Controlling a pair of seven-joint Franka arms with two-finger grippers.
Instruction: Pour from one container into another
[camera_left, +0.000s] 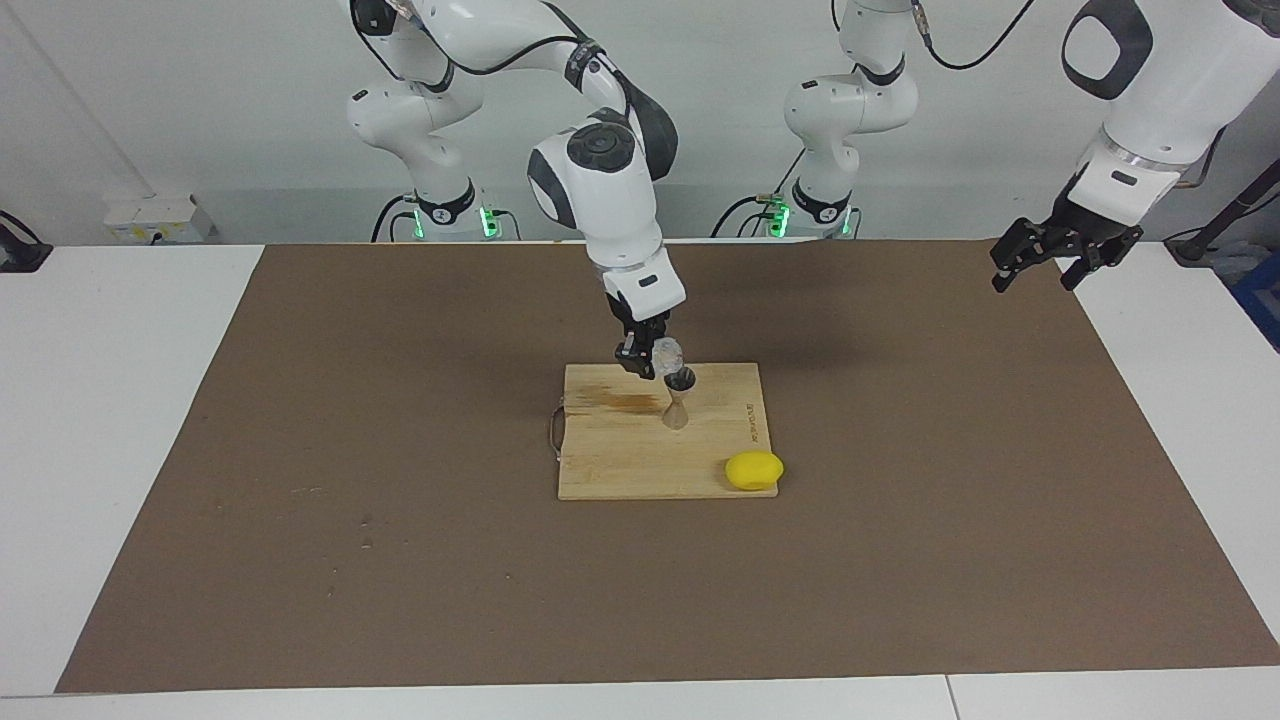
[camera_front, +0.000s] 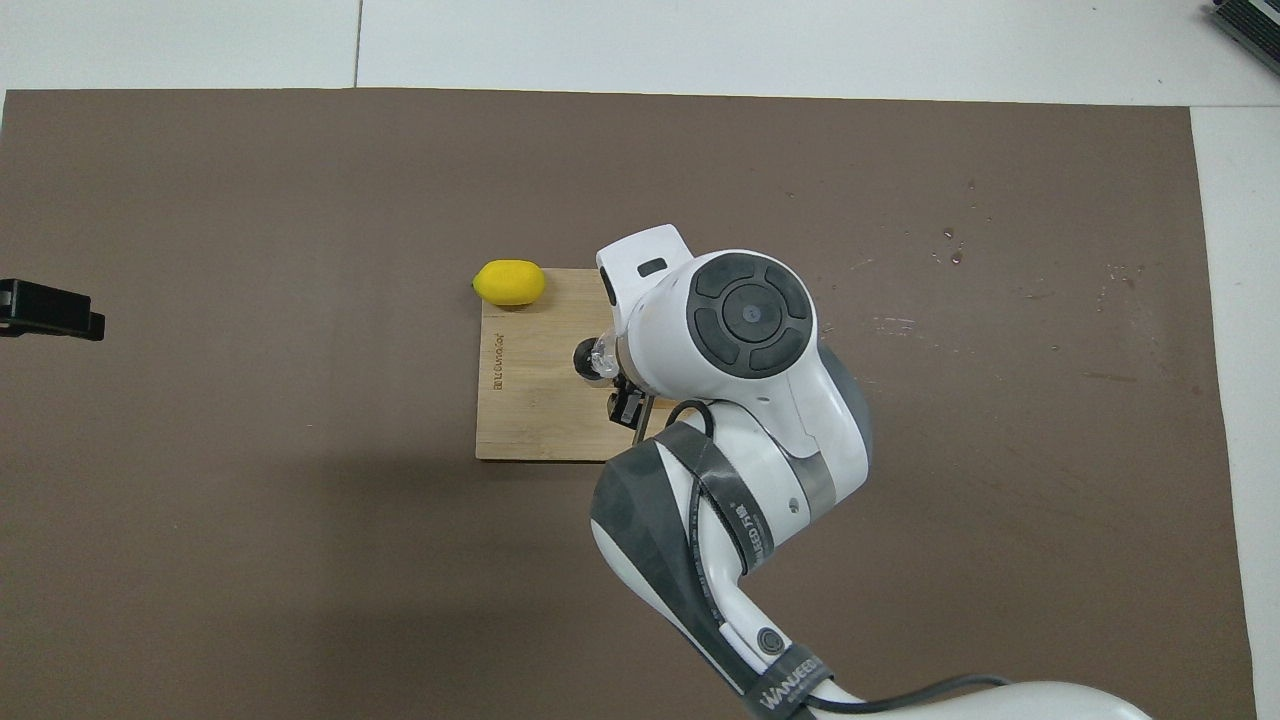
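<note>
The silver hourglass jigger (camera_left: 679, 398) stands upright on the wooden cutting board (camera_left: 620, 450); from above only its dark mouth (camera_front: 584, 357) shows. My right gripper (camera_left: 648, 358) is shut on the clear glass cup (camera_left: 668, 354) and holds it tipped over the jigger's mouth, its rim just above it. In the overhead view the cup (camera_front: 602, 353) peeks out beside the right arm's wrist, which hides most of the gripper. My left gripper (camera_left: 1036, 268) waits in the air, open and empty, over the mat's edge at the left arm's end of the table, and shows at the overhead view's edge (camera_front: 50, 310).
A yellow lemon (camera_left: 755, 470) lies on the board's corner farthest from the robots, toward the left arm's end; it also shows in the overhead view (camera_front: 510, 282). The board has a metal handle (camera_left: 554, 429) and a dark stain (camera_left: 625, 401). A brown mat (camera_left: 300, 500) covers the table.
</note>
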